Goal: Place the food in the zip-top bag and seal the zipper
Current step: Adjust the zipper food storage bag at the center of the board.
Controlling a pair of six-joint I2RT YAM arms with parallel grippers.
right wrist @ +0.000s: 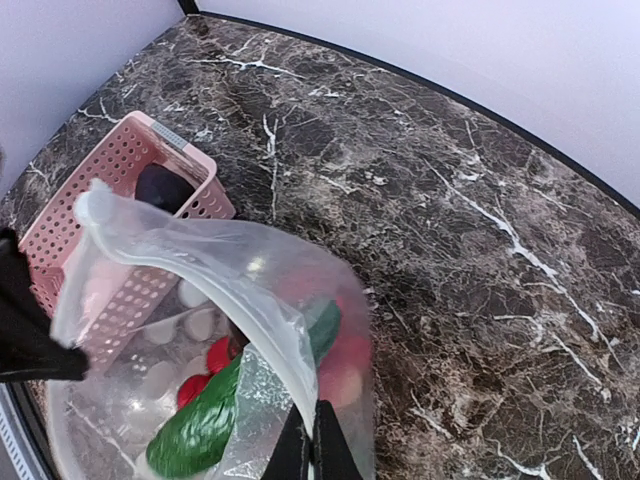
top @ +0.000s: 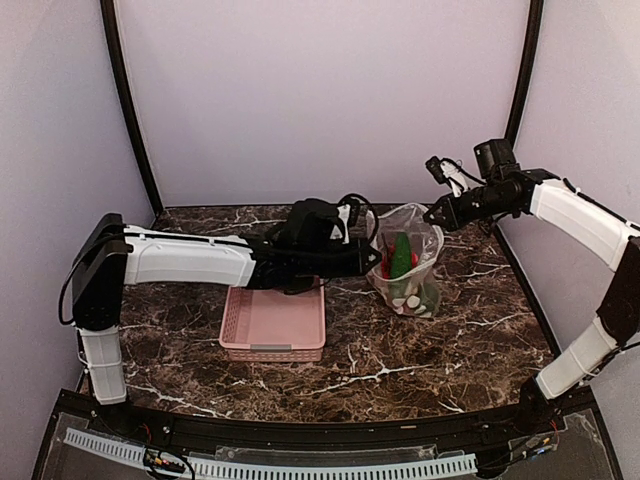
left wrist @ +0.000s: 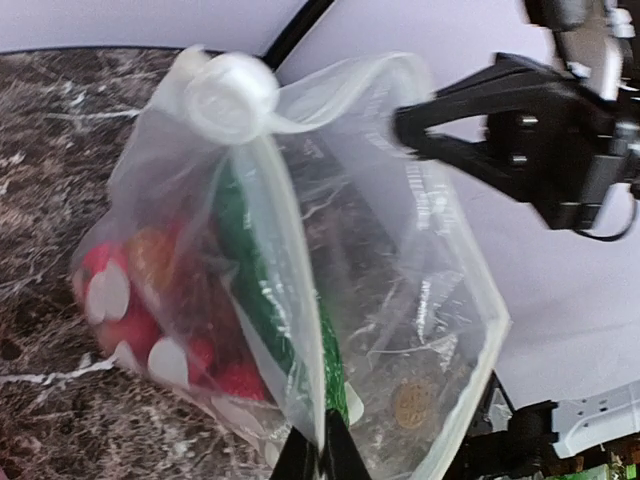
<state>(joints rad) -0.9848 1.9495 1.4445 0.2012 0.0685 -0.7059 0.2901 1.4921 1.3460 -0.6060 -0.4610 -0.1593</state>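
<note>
A: Progress?

B: Mostly loaded. Several red fruits (left wrist: 120, 320) and a long green piece (left wrist: 250, 270) already inside the zip-top bag (top: 405, 262), standing on the bench (top: 470, 340) just right of the pink basket (top: 270, 350). One dark rounded item (right wrist: 165, 188) left in that basket, probably the eggplant.

A: Grips?

B: Both shut: left end effector (left wrist: 320, 455) pinched on the bag's left edge, right end effector (right wrist: 310, 450) clamped on its far right rim. Mouth gaping between them, zipper not pressed closed.

A: Anything unclear?

B: Cannot pick out the zipper strip itself. Hard to tell cucumber from pepper through the film; orange blur (left wrist: 150, 255) possibly the mango. Basket interior mostly hidden under the left arm (top: 190, 260) from above.
</note>
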